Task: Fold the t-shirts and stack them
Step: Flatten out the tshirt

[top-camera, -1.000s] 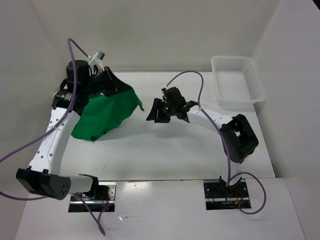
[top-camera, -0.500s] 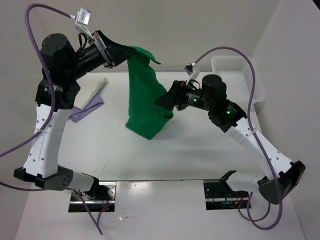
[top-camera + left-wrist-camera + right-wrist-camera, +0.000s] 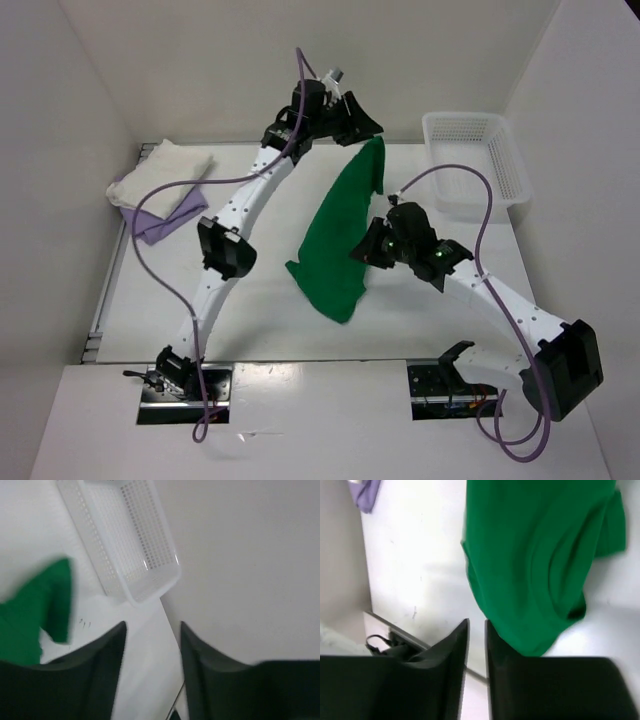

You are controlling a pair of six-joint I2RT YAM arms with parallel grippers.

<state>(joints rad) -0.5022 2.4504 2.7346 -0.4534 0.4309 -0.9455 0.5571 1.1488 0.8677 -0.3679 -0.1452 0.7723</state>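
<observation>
The bright green t-shirt (image 3: 338, 240) lies stretched in a long diagonal strip across the middle of the table, also seen in the left wrist view (image 3: 30, 620) and the right wrist view (image 3: 535, 555). My left gripper (image 3: 362, 122) hangs high above the shirt's far end, open and empty (image 3: 152, 627). My right gripper (image 3: 366, 252) is lower, at the shirt's right edge. Its jaws (image 3: 476, 625) stand a narrow gap apart with bare table between them and the cloth beside the right finger. The cream white t-shirt (image 3: 175, 163) lies folded on the lavender purple t-shirt (image 3: 165, 218) at the far left.
A white mesh basket (image 3: 520, 178) stands at the back right corner, seen from above in the left wrist view (image 3: 125, 540). White walls close in the back and both sides. The table's near edge (image 3: 395, 627) shows just beyond my right fingers.
My left arm swung from the far left to the back centre, carrying the green t-shirt, then let it go. The shirt now lies spread out. My right gripper rose and moved to its edge and its jaws narrowed.
</observation>
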